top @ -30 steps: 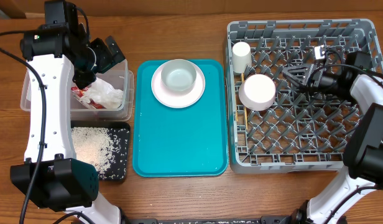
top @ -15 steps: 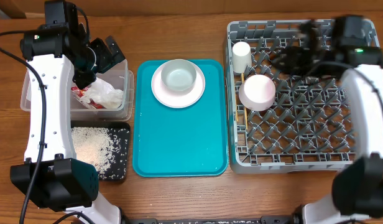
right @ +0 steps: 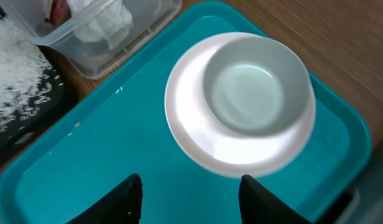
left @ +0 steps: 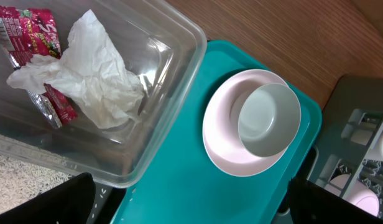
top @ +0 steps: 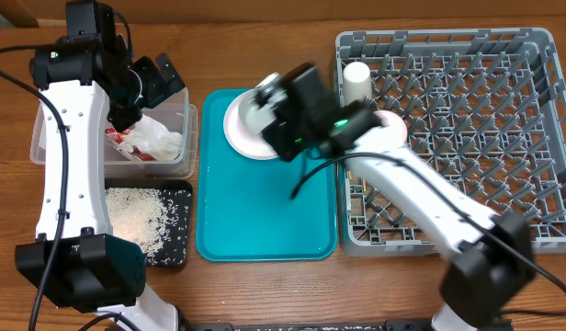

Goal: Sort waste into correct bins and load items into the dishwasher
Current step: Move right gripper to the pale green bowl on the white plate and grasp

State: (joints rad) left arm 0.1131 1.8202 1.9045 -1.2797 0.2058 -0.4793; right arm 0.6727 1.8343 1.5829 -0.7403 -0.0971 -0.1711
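**Bowl pickup next: right hand half open above the plate**

You are at the dish-loading step. Your right hand (right: pixel 191 199) hovers half open and empty above the plate (right: pixel 185 118). The plate lies at the 12 o'clock end of the teal tray (right: pixel 117 155) with a small bowl (right: pixel 250 84) sitting in it. The rack (top: pixel 467 138) stands at 3 o'clock of the tray, a cup (top: pixel 357 81) already inside. Next, I judge, you lower over the bowl's rim, pinch it, lift it clear of the plate and carry it toward 3 o'clock. Your left hand (left: pixel 191 199) hangs open over the tub (left: pixel 173 68), which holds the wrapper (left: pixel 30 31) and tissue (left: pixel 92 81).
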